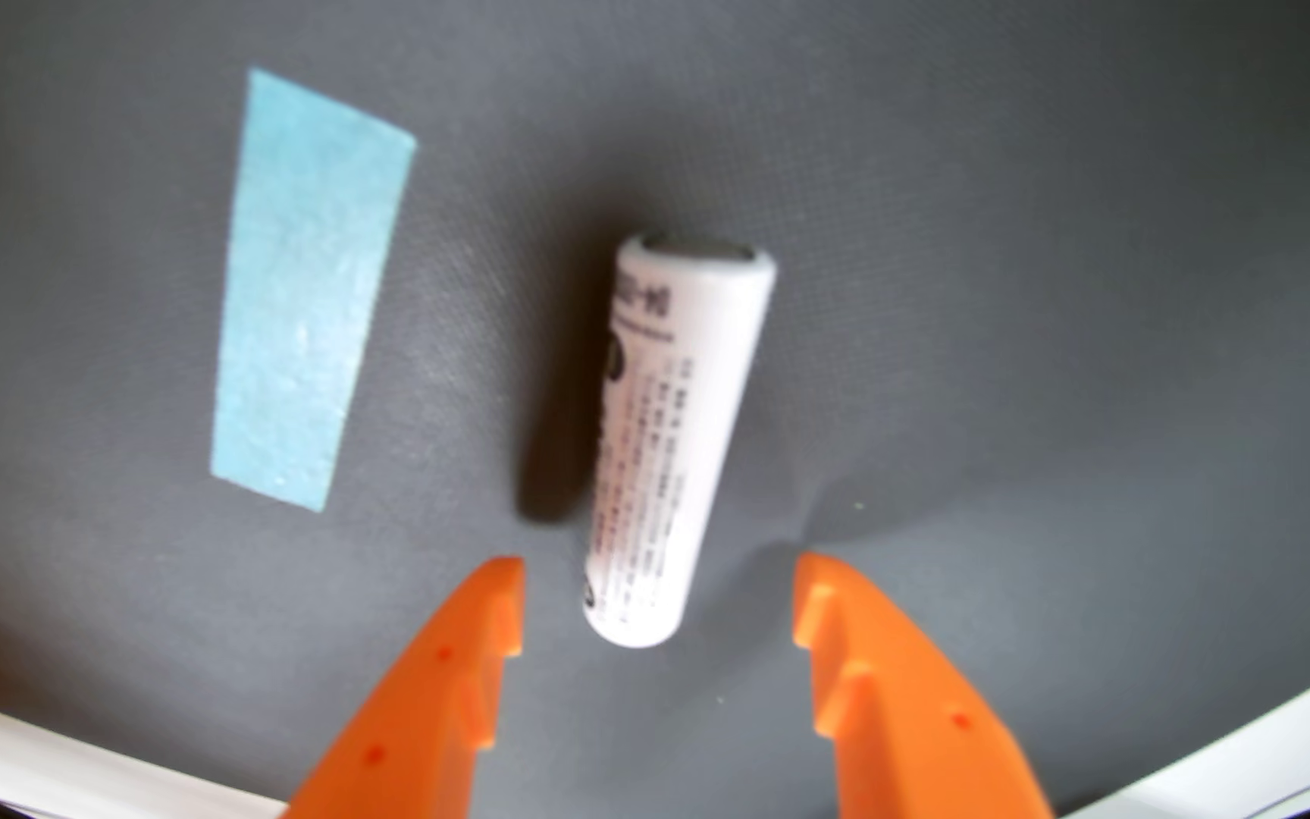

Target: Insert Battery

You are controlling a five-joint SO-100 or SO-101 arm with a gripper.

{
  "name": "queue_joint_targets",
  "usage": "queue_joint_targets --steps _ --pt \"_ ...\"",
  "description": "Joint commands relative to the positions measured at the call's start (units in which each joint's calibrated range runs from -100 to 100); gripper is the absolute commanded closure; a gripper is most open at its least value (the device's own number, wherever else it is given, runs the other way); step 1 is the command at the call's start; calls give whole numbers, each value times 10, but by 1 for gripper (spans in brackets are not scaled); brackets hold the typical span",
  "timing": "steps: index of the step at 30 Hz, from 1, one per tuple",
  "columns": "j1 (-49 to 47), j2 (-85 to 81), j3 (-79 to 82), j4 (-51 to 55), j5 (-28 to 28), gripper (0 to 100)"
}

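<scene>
A dark grey, finely textured mat covers the desk, with a white edge showing at the lower corners of the wrist view. The battery, a white cylinder with small printed text along its side, lies on the mat near the centre of the picture, its flat grey end facing the top and its length leaning slightly to the right. To the left of the battery, apart from it, a strip of light blue tape is stuck flat to the mat. The orange end effector enters from the bottom edge with its two fingers spread wide. The battery's near end lies between the fingertips, touching neither, and nothing is held.
</scene>
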Motion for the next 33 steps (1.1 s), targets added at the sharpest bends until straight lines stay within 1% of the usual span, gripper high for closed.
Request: queue_joint_targets --steps 1,24,26,30,33 --pt "-6 1 -4 -10 -1 80" --pt "-10 14 -1 -10 -2 80" --pt "-10 15 -1 -10 -2 84" --pt "-9 15 -1 -9 -2 93" --pt "-7 15 -1 -10 -2 98"
